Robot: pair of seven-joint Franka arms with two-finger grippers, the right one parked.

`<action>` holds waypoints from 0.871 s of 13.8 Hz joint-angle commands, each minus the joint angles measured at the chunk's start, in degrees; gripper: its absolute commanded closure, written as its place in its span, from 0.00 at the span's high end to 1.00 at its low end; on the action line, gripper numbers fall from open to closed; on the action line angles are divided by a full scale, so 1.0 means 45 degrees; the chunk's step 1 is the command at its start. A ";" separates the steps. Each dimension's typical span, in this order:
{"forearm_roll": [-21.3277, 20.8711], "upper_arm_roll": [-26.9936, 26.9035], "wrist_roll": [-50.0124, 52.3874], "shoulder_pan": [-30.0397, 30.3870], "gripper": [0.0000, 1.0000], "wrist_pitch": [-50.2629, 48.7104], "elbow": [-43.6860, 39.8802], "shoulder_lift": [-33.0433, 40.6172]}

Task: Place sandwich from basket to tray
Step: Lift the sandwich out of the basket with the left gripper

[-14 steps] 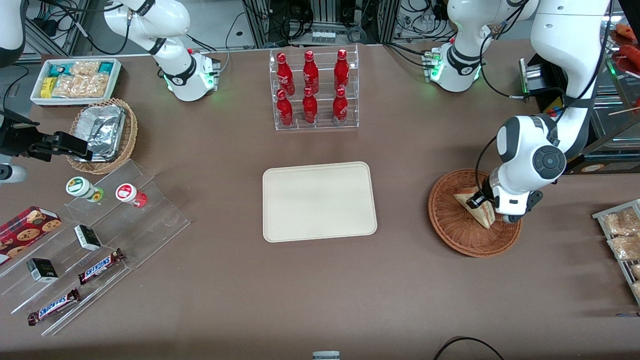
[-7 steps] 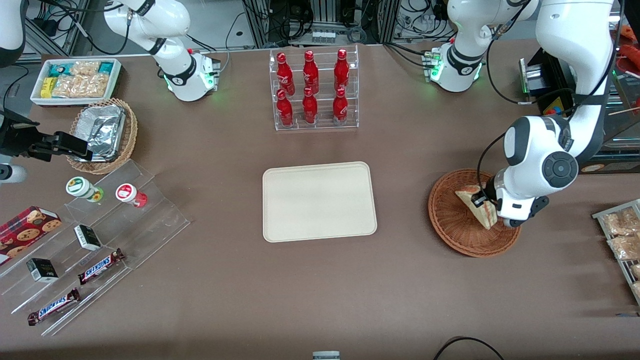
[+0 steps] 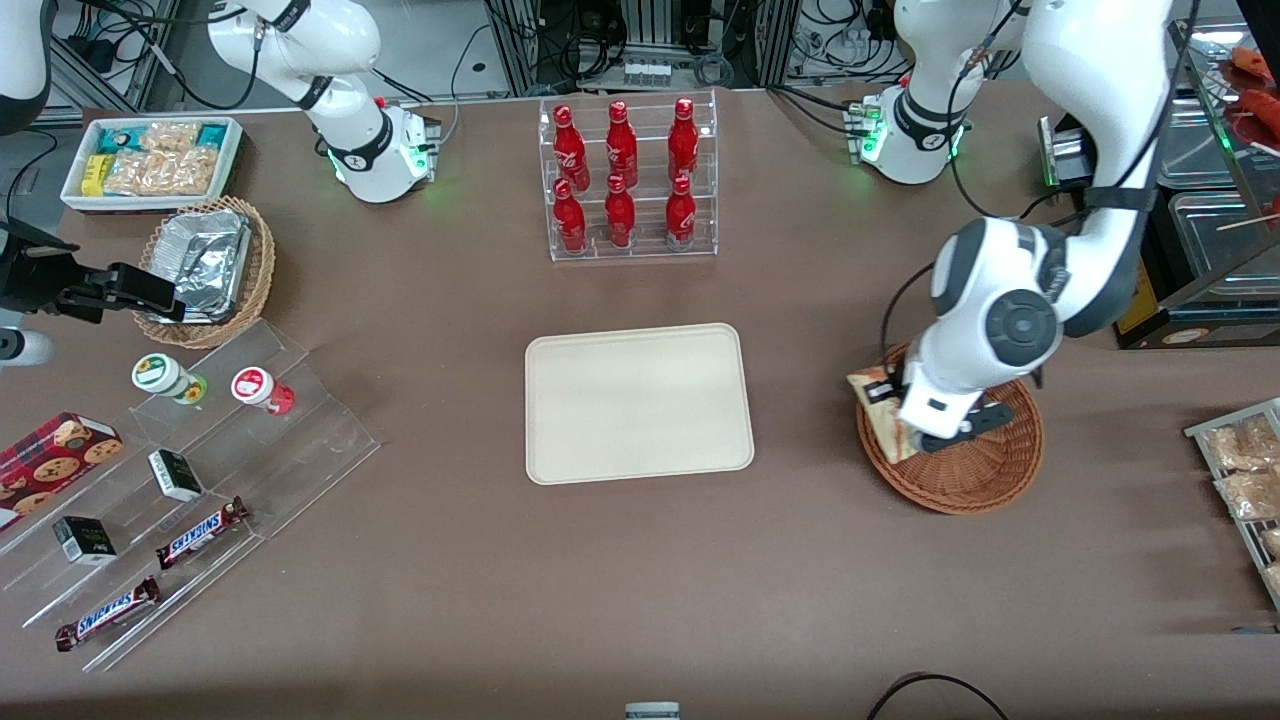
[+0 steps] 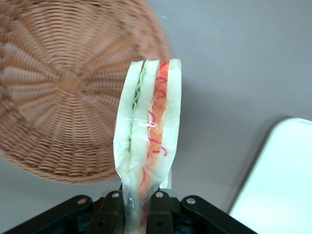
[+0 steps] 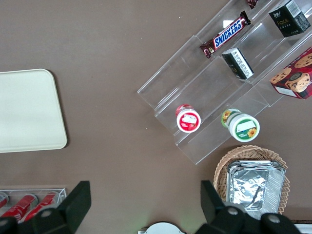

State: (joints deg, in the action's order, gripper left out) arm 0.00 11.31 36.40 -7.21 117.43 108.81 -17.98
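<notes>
Slippage is risked: sandwich (image 4: 148, 131) (wrapped, slick) is clamped only at one corner by end effector (image 4: 138, 207), over the basket (image 3: 975, 480) rim.

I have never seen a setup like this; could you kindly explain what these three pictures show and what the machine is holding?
These are two white robot arms at a brown table. One picture looks at them from the front; the other two come from cameras on each arm's wrist. The working arm's end effector is shut on a wrapped wedge sandwich, lifted above the rim of a round wicker basket. A cream tray lies empty mid-table. Also there: a rack of red bottles, a clear stepped shelf with Snickers bars, and a smaller basket of foil containers.
</notes>
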 commanded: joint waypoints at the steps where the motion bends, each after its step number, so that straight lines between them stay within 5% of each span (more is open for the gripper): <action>1: 0.0136 -0.0091 0.0056 -0.1206 0.00 -0.0780 -0.1500 -0.1022; 12: 0.0156 -0.0091 0.4545 -0.5815 0.00 -0.0607 -0.6752 -0.5571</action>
State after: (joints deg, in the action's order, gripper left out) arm 0.22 11.65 53.64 -29.89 116.04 86.21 -37.48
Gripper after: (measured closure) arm 0.846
